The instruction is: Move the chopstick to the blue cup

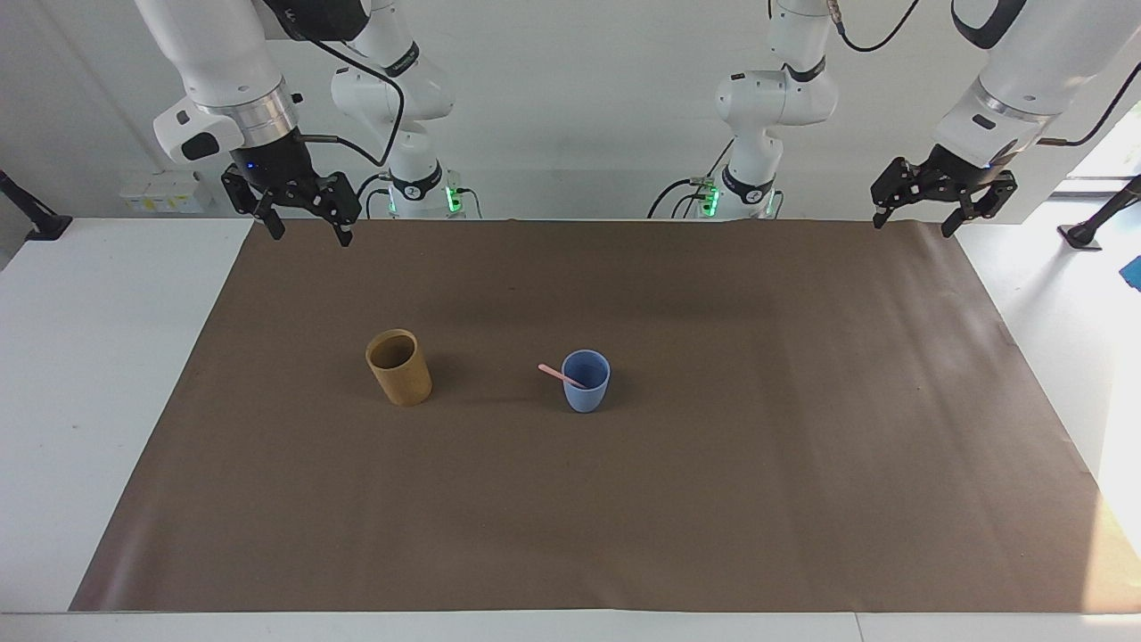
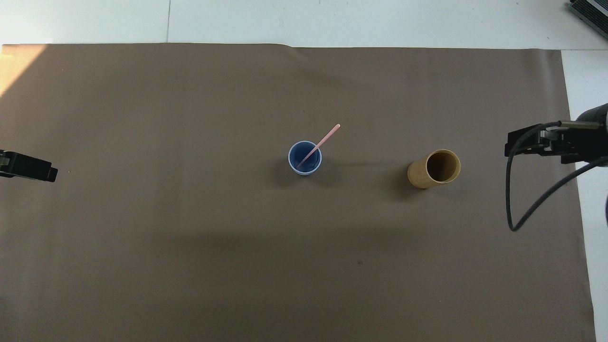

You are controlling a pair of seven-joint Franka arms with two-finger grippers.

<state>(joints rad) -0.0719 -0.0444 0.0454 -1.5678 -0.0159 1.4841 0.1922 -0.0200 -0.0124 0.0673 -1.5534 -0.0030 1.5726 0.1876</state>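
Note:
The blue cup (image 1: 586,382) stands upright near the middle of the brown mat, also in the overhead view (image 2: 305,157). One pale pink chopstick (image 1: 556,373) stands in it, leaning over the rim toward the right arm's end (image 2: 326,137). My right gripper (image 1: 307,234) hangs open and empty in the air over the mat's edge by its base; it also shows in the overhead view (image 2: 527,142). My left gripper (image 1: 914,225) hangs open and empty over the mat's corner by its base, with only its tip in the overhead view (image 2: 45,172).
A tan cylindrical holder (image 1: 398,367) stands upright beside the blue cup, toward the right arm's end, and looks empty from above (image 2: 434,168). The brown mat (image 1: 713,499) covers most of the white table.

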